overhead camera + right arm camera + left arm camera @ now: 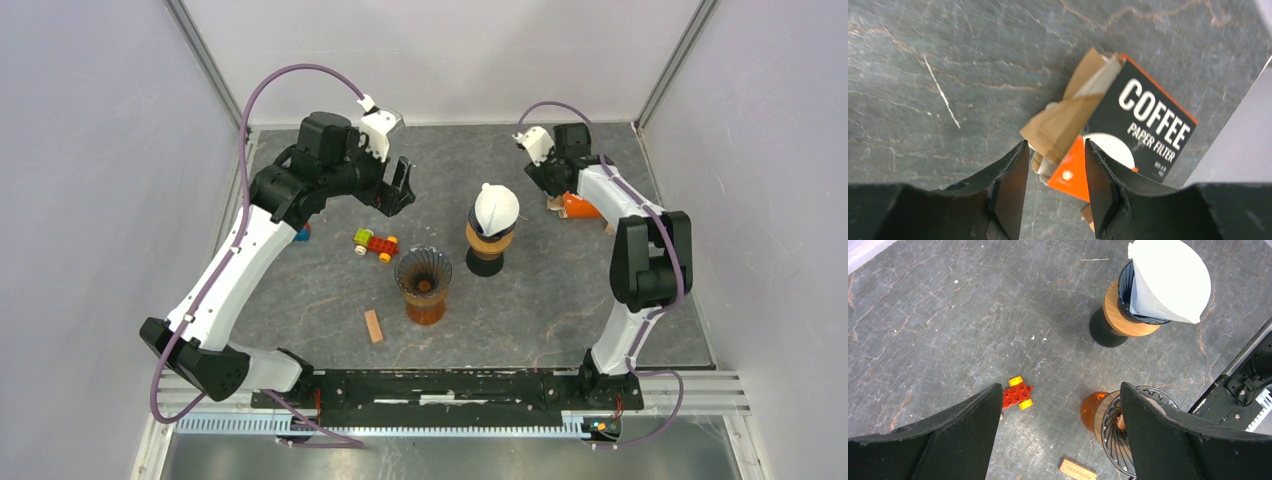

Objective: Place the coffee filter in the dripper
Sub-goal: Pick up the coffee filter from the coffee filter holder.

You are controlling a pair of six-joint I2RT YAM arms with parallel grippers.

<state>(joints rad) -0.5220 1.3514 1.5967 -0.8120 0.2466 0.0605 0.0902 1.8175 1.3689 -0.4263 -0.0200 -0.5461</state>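
1. Coffee filter (496, 207): white paper cone, standing in the dripper (489, 241) mid-worktop. Narrow end is down inside the black ribbed cup and the wide end is up. Long axis is roughly vertical. In the left wrist view the paper (1172, 280) fans out well above the rim; true lean cannot be judged.
2. The dripper has a wooden collar on a round black foot (1105, 332).
3. Amber dripper (423, 285) sits just near-left of the first, apart from it. It has a ribbed cone with its mouth up and no paper in it.
4. Left pincer (400, 188) hangs above the worktop (300, 300), left of the filter. Its fingers (955, 440) are spread wide and hold nothing.
5. Right pincer (1054, 175) is at the far right, tips down over the filter box (1143, 125), which lies flat with an open brown flap. Its fingers (1008, 192) are apart with the flap's end between the tips; contact cannot be told.
6. Red-and-yellow toy car (375, 243) lies left of the amber dripper. A small wooden block (373, 325) lies nearer the arm bases. A blue piece (302, 235) shows partly under the left arm.
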